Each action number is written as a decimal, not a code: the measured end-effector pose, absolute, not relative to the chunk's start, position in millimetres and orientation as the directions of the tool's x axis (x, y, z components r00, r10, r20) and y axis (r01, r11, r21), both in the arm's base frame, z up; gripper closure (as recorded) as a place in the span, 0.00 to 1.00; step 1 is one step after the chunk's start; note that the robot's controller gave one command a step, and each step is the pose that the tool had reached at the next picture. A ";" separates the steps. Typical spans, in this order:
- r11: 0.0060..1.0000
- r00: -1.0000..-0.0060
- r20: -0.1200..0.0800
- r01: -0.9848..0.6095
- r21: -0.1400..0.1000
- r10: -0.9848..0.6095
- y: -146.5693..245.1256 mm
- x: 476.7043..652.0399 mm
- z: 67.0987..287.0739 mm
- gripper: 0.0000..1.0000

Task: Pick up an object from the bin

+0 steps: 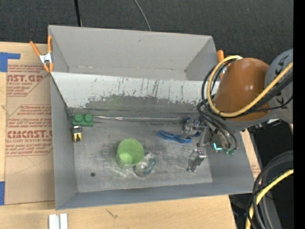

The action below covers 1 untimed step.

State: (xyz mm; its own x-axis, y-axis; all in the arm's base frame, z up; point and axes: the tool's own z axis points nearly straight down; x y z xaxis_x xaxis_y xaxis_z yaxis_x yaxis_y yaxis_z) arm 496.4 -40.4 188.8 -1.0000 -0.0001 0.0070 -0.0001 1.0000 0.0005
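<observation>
One arm reaches in from your right, gripper [195, 161] low over the grey metal bin's [143, 51] right floor.
Nearest you, a clear plastic cup [145, 166] touches a lime-green cup. The gripper points down, right of both; you cannot tell whether it is released or clenched. A blue curved plastic piece [172, 137] lies just behind it, and a green toy brick [82, 119] sits far left.

Dark, fine-textured floor [190, 8] spans the upper part of the frame. Pale wood-grain worktop [143, 213] runs along the lower edge. Light even and diffuse.
</observation>
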 end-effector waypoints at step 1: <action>0.994 -0.994 -0.011 -0.112 -0.002 -0.112 -87.1 591.0 69.8 0.00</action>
